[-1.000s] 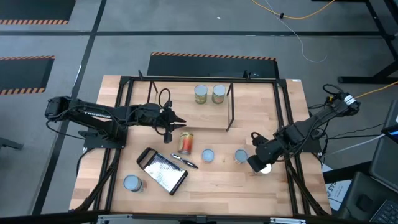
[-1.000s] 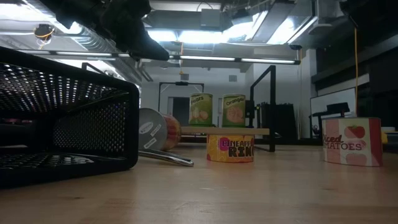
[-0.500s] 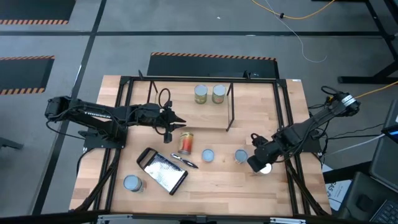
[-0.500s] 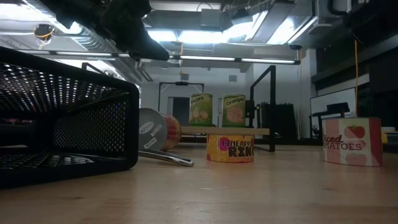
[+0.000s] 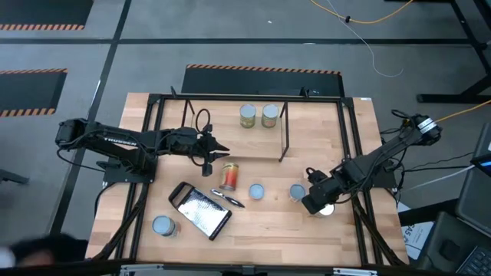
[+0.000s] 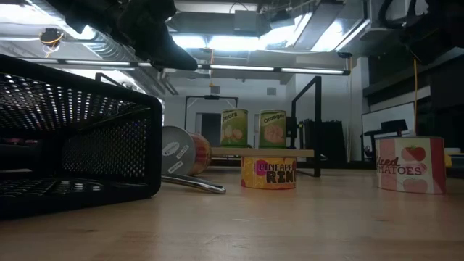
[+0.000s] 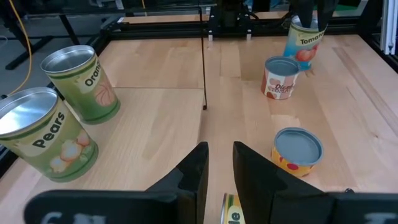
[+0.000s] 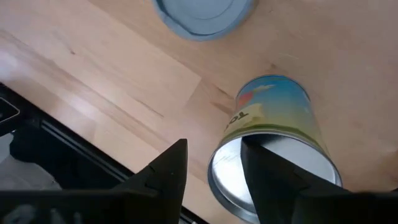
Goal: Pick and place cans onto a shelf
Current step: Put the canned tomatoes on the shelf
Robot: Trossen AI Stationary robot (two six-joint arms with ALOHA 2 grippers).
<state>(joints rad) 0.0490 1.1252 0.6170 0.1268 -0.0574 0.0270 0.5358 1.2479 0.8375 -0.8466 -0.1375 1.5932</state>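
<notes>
Two green-labelled cans [image 5: 248, 116] [image 5: 269, 116] stand upright on the shelf [image 5: 285, 130] at the far middle. On the table are an orange-red can [image 5: 229, 176] on its side, two blue-topped cans [image 5: 256, 191] [image 5: 298, 191] and another can [image 5: 162, 225] near left. A blue-labelled tomato can [image 8: 273, 146] stands near right. My right gripper [image 8: 213, 144] hangs open just above it, pointing down, with the can's rim under the gap and one finger over its silver top. My left gripper [image 5: 221, 148] hovers open over the table's left half, nothing between its fingers [image 7: 220, 149].
A metal grater [image 5: 201, 211] with a black handle lies near the left-middle and fills the left of the low view [image 6: 72, 138]. A black frame [image 5: 354, 146] edges the table. Bare board lies between the shelf and the loose cans.
My right gripper has come down toward the tomato can, shifting a little toward the table's left and near edge, its fingers just as far apart. No can has moved.
</notes>
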